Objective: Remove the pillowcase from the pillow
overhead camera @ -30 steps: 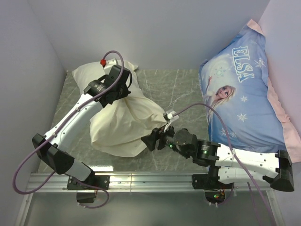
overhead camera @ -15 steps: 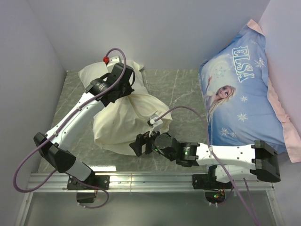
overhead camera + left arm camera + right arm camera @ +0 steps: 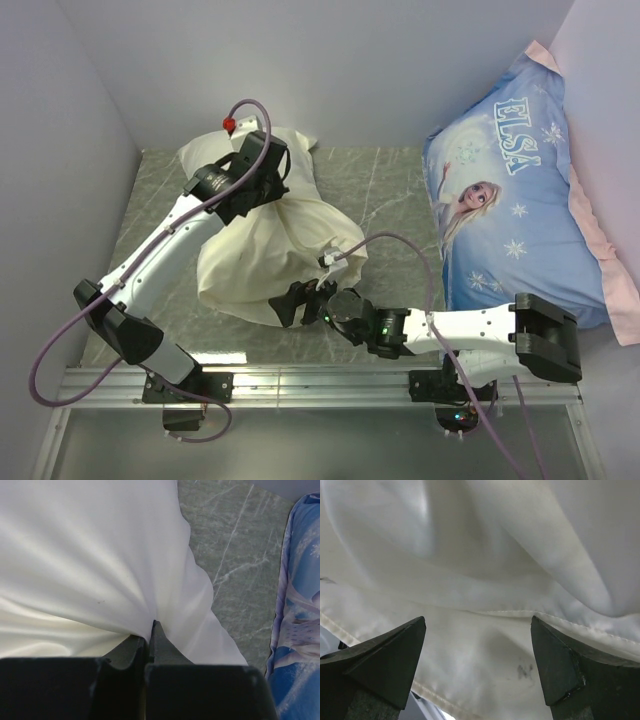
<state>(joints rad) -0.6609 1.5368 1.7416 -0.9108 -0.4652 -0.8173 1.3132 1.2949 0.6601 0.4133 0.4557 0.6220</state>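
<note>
cream pillowcase (image 3: 265,250), plump and creased, on the left half of the grey-green marbled table (image 3: 390,185), running from the far left corner toward the near middle. pinched across its waist by the left gripper (image 3: 262,190); in the left wrist view, jaws pressed together on a fold of the cloth, with creases fanning out from the pinch. met at its near edge by the right gripper (image 3: 292,305); in the right wrist view, fingers (image 3: 390,655) spread wide, with the hemmed cloth edge lying between and beyond them, contact not certain. pillow not distinguishable from its cover in any view. blue elsa-print pillow (image 3: 510,190) propped against the right wall, well apart from the cream bundle.
</note>
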